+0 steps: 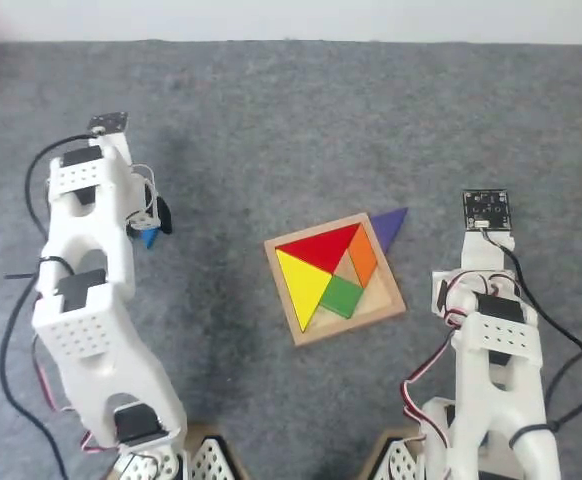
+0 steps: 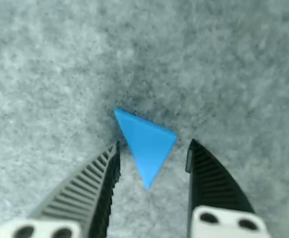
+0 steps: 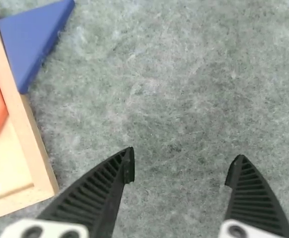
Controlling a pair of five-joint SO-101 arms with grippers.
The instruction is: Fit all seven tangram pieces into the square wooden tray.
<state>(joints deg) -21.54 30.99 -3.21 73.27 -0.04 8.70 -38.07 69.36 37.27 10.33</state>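
Overhead, the wooden tray [image 1: 356,323] sits mid-table holding 4 pieces. The small blue triangle [image 1: 148,237] lies well apart from it, at the tip of the left arm [image 1: 86,250], so that arm is the nearer of the 2.

From the left wrist, the left gripper [image 2: 153,147] hangs partly open and empty. Its fingers straddle the blue triangle, whose sharp tip points back toward the wrist.

From the right wrist, the right gripper [image 3: 181,166] is spread open with nothing in it, just beside the tray. A purple triangle [image 3: 33,37] touches the rim from outside.
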